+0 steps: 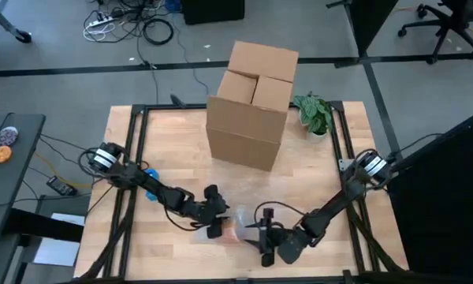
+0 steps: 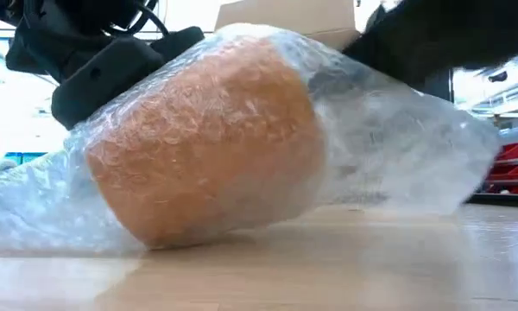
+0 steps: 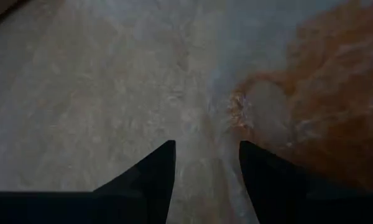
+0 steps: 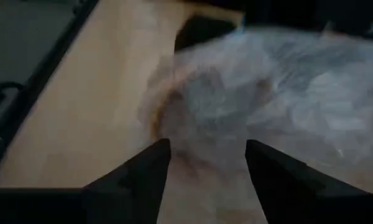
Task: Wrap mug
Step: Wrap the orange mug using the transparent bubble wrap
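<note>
An orange mug (image 2: 207,138) lies on its side on the table near the front edge, inside clear bubble wrap (image 2: 397,147). Loose wrap trails onto the wood on either side of it. In the high view the mug (image 1: 238,229) sits between my two grippers. My left gripper (image 1: 213,219) comes at it from the table's left, open, and wrap fills the gap between its fingers (image 3: 205,180). My right gripper (image 1: 266,237) comes from the right, also open, with wrap bunched between its fingers (image 4: 205,168). My left gripper's open fingers (image 3: 155,177) sit on the bubble wrap (image 3: 199,124) right beside the mug's end, slanting down from the table's left. The wrap runs between them; whether they pinch it I cannot tell. My right gripper's open fingers (image 4: 146,171) stand either side of the wrap bunched over the mug's other end (image 4: 205,112), coming level from the right. The wrap there is raised off the table (image 2: 432,164).
A large cardboard box (image 1: 252,102) stands at the far middle of the table, with a small potted plant (image 1: 315,114) to its right. Bare wood lies to the left (image 1: 165,150) and right of the box. The table's frame rails run along both sides.
</note>
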Tool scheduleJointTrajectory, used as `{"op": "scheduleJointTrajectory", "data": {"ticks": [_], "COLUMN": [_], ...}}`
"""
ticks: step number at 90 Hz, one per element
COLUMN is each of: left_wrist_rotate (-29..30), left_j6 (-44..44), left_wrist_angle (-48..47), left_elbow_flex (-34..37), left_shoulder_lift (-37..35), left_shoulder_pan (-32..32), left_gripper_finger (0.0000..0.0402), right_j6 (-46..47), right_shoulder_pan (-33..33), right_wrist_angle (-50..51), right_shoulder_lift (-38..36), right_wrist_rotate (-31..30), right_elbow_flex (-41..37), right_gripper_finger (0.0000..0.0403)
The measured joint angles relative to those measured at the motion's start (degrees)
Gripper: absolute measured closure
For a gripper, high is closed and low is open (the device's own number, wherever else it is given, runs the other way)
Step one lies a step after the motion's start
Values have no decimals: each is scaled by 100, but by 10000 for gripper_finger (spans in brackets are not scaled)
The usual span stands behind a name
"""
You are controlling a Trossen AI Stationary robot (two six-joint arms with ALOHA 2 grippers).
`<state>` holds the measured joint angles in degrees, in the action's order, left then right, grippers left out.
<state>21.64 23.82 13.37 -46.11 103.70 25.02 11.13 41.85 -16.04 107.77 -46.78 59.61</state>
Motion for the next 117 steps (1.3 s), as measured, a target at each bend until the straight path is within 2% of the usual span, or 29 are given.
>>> {"op": "scheduleJointTrajectory", "data": {"ticks": [18,27,33,48,61,75,97,117], "left_wrist_rotate": [56,56,56,57,32,-77,-188,-215], "left_j6": [-3,-2,-1,-1,-126,-163,-296,-277], "left_wrist_angle": [-3,0,2,-2,-2,159,623,658], "left_elbow_flex": [0,0,0,-1,-4,-3,-2,-2], "left_shoulder_lift": [2,2,2,1,-7,-24,-68,-2], "left_shoulder_pan": [-4,-4,-7,-7,-9,-11,-33,-78], "left_gripper_finger": [240,240,240,240,240,240,240,240], "right_j6": [-755,-1078,-1000,-183,66,82,-78,-931], "right_shoulder_pan": [112,-67,-237,-549,-597,-608,-768,-1047], "right_wrist_angle": [294,245,296,284,-191,-902,-1100,-2174], "right_shoulder_lift": [-635,-802,-774,-241,363,799,1004,1366], "right_wrist_rotate": [-884,-994,-695,629,1027,1210,1149,1356], "right_elbow_flex": [0,3,4,4,13,17,13,7], "right_gripper_finger": [228,246,266,334,393,394,402,402]}}
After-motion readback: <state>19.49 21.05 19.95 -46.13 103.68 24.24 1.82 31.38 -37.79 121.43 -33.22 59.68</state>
